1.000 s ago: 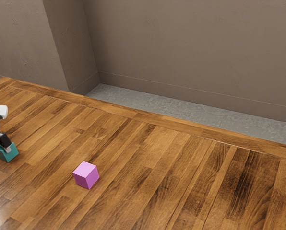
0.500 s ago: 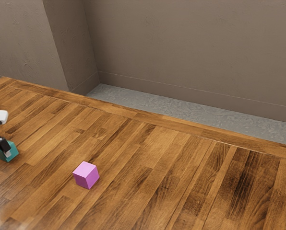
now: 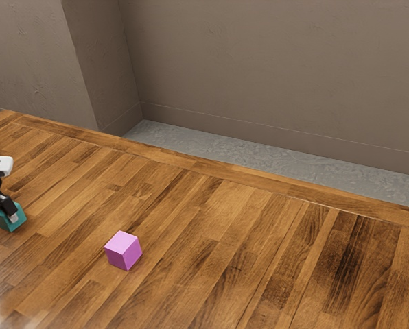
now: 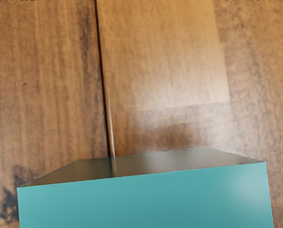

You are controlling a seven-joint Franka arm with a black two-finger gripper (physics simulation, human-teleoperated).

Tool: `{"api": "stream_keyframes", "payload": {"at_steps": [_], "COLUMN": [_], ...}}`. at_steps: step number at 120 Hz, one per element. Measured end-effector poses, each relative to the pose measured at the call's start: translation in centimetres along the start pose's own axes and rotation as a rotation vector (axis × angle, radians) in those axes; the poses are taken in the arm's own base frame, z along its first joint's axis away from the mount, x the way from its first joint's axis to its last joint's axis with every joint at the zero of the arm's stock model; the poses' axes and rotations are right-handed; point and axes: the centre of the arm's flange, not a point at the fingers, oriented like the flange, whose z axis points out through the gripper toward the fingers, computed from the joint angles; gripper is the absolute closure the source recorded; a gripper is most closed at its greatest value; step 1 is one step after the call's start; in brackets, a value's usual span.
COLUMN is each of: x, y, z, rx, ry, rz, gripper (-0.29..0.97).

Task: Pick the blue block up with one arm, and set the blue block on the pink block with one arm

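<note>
Nearest the camera, the pink block (image 3: 123, 250) sits on the wooden table (image 3: 259, 260), toward the exterior view's left, its top bare. Farther back, at the exterior view's left edge and well apart from it, the blue block (image 3: 9, 219) appears to rest on the table, with the gripper (image 3: 4, 207) set down over it. Whether the gripper has closed on the block cannot be told. The block looks rigid, light and smooth-faced, so a grasp across two opposite flat sides, centred, should hold without slip. Beyond the table lie grey floor (image 3: 273, 161), then wall (image 3: 273, 68).
</note>
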Motion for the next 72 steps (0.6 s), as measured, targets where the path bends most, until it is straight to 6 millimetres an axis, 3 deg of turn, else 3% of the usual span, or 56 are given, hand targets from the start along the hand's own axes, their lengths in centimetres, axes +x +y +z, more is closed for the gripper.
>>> {"api": "stream_keyframes", "payload": {"at_steps": [46, 72], "x": [0.3, 0.9], "y": [0.2, 0.8], "z": [0.0, -1.1], "rx": [-0.006, -0.001], "ry": [0.008, 0.018], "rz": [-0.011, -0.007], "gripper": [0.24, 0.28]}}
